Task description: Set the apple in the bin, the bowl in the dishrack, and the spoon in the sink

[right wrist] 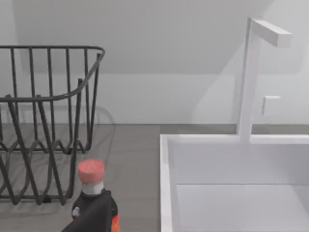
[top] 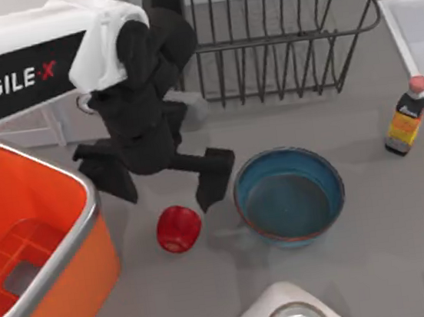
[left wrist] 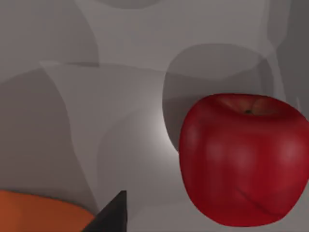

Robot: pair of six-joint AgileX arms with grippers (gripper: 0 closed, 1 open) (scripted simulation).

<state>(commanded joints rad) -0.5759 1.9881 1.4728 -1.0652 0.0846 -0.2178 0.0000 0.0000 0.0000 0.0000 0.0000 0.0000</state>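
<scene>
The small red apple [top: 178,228] [left wrist: 244,159] lies on the grey table between the orange bin [top: 37,249] and the blue bowl [top: 290,195]. My left gripper [top: 167,201] hangs open just above and behind the apple, one finger on each side, holding nothing. The bowl stands upright and empty, to the right of the apple. At the back is the dark wire dishrack [top: 282,34] [right wrist: 48,121]. The pale sink [top: 423,47] [right wrist: 236,188] runs along the right edge. The spoon is out of view. My right arm is parked off to the right, its wrist camera facing the sink.
A dark sauce bottle [top: 407,117] [right wrist: 91,176] with a pink cap stands between the bowl and the sink. A white faucet [right wrist: 251,72] rises behind the sink. A pale grey object with a round top [top: 289,315] sits at the front edge.
</scene>
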